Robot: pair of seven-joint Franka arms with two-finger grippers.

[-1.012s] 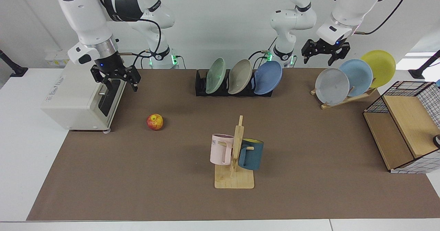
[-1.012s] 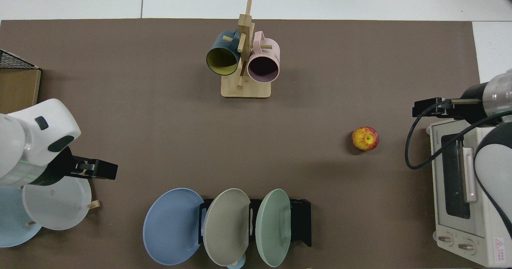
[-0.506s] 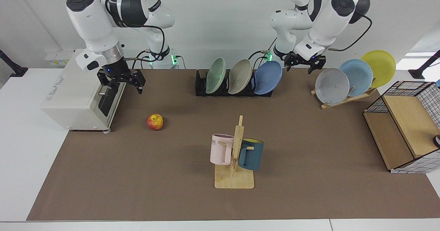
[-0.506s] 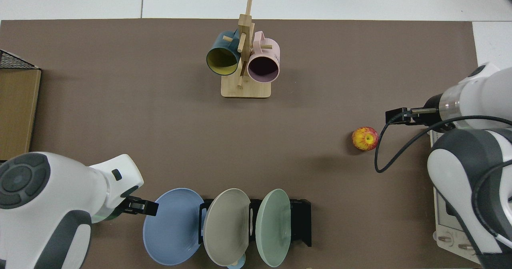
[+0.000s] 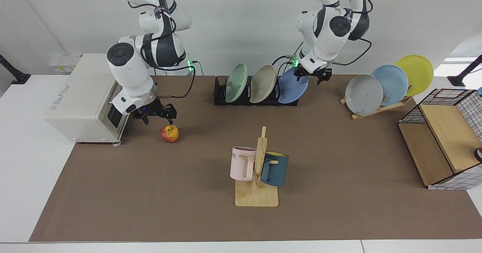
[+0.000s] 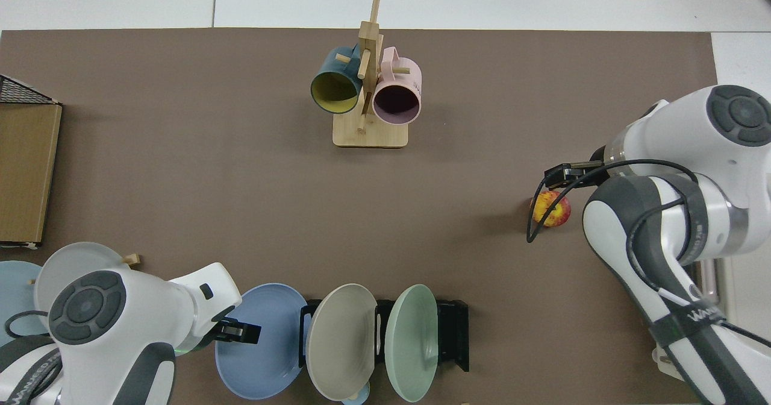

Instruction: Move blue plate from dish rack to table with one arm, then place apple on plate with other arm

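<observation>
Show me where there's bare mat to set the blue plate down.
Widest bare mat lies between the mug stand, the dish rack and the wooden box. Another patch sits between the apple and the mug stand. It is crowded by the apple, where the right gripper hovers.

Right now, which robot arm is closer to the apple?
The right one. The right gripper hovers just above and beside the apple, near the toaster oven. The left gripper is far off, at the blue plate in the dish rack.
</observation>
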